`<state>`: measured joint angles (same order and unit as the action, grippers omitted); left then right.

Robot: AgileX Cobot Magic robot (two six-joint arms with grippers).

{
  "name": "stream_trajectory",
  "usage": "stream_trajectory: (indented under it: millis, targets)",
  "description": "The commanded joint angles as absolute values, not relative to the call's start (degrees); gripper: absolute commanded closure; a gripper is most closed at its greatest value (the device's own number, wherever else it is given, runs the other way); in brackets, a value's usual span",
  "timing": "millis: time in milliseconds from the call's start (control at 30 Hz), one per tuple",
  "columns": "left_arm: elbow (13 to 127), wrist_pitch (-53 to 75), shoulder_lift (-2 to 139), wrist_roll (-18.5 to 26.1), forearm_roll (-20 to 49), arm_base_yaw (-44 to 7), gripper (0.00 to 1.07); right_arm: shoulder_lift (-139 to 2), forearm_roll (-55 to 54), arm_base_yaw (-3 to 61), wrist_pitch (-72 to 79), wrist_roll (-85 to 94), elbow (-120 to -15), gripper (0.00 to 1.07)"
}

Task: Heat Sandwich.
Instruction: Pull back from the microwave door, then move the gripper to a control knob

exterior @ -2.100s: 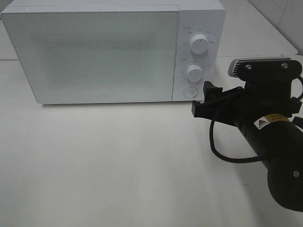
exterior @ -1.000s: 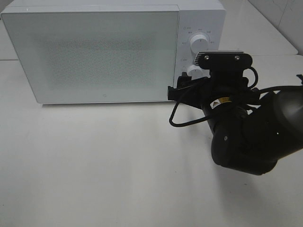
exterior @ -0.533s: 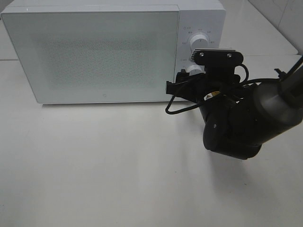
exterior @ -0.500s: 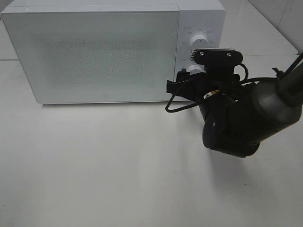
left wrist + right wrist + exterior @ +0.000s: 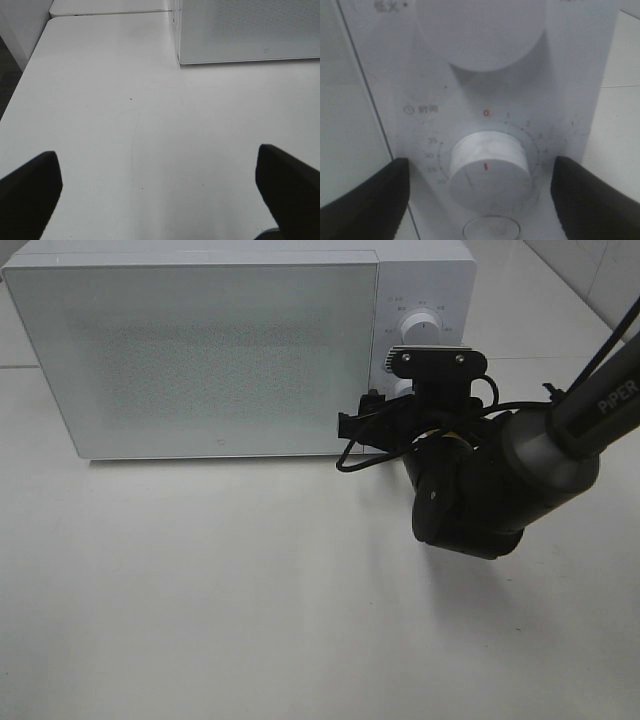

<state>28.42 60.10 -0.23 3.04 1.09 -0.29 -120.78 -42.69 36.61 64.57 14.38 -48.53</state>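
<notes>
Soft, even overhead light washes the matte white tabletop pale, with a faint shadow under the black robot arm. The black gripper fingers blur; the white round timer dial between them looks sharper.

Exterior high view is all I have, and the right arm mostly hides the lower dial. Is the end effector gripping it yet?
Observer: Not yet. The right wrist view shows the right end effector open, with its fingers on either side of the lower dial and clear of it.
Operator: Where is that dial set?
Observer: Its red mark points at the 0 on the scale.
Operator: And the left arm? It's outside my frame.
Observer: The left end effector is open and holds nothing. It is above the table, with a corner of the microwave ahead of it.
</notes>
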Motion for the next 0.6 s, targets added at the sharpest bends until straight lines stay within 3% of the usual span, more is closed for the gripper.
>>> stream_trajectory:
  millis: [33, 600]
  targets:
    - [28.2, 59.4, -1.5, 2.9, 0.9, -0.3, 0.09, -120.9, -41.9, 36.0, 65.1, 13.9, -49.8, 0.31]
    - [28.2, 59.4, -1.5, 2.9, 0.9, -0.3, 0.09, -118.8, -41.9, 36.2, 67.2, 15.0, -46.8, 0.31]
